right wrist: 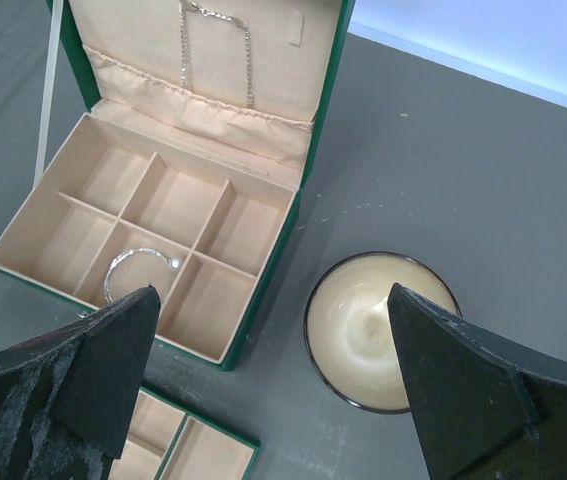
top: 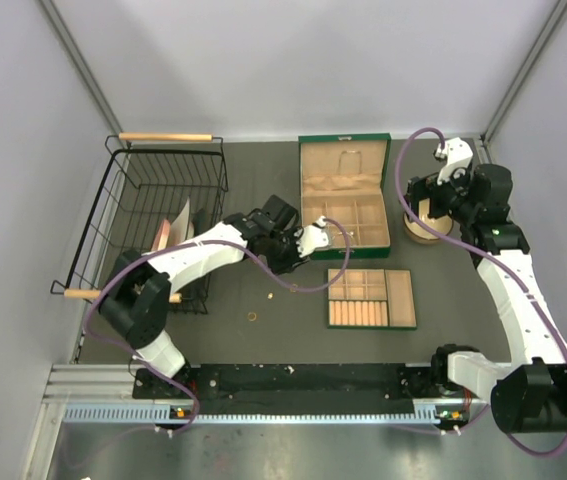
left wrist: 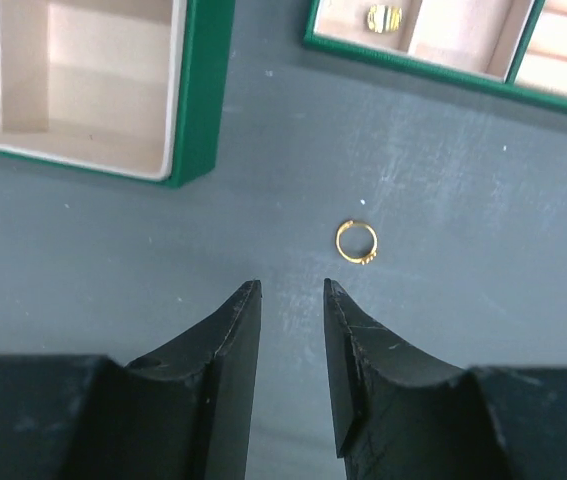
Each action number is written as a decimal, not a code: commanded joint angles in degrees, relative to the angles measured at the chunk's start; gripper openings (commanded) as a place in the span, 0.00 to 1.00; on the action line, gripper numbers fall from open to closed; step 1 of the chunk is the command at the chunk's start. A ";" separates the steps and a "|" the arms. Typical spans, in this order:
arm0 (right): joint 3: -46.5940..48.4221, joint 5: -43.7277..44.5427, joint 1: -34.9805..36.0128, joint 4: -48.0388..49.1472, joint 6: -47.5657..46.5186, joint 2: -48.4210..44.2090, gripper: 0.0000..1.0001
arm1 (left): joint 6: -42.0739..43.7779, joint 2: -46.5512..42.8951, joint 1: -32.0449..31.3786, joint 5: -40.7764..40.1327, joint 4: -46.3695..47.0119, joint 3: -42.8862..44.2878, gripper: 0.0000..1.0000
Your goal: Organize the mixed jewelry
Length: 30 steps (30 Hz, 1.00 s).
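Gold ring [left wrist: 356, 241] lies flat on the dark table [left wrist: 483, 220], a round hoop with its beaded bit turned toward the left gripper [left wrist: 291, 287], just beyond its tips; those jaws stand narrowly parted, holding nothing; the right gripper [right wrist: 271, 290] gapes wide and empty above the round bowl.

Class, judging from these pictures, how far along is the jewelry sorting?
Done: one gold piece sits in the tray, a silver bangle in the box. In hand: nothing; the half-open left claw points at a gold ring on the table. Left: that ring and two other loose gold pieces.
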 commanded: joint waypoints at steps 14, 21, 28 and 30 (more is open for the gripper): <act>-0.17 -1.81 -0.05 1.26 -0.64 0.80 0.99 | -6.02 -4.12 3.96 0.93 -2.86 -7.78 0.40; -0.26 -1.81 -0.14 1.18 -0.63 1.24 0.99 | -12.79 -2.98 4.05 1.72 -4.61 -9.10 0.42; -0.17 -1.20 -0.05 1.09 -0.64 1.68 0.99 | -16.57 0.44 3.96 -0.38 -5.06 -8.66 0.43; -0.17 -1.11 -0.05 1.18 -0.64 1.59 0.99 | -17.02 1.15 3.96 -1.18 -4.36 -8.66 0.43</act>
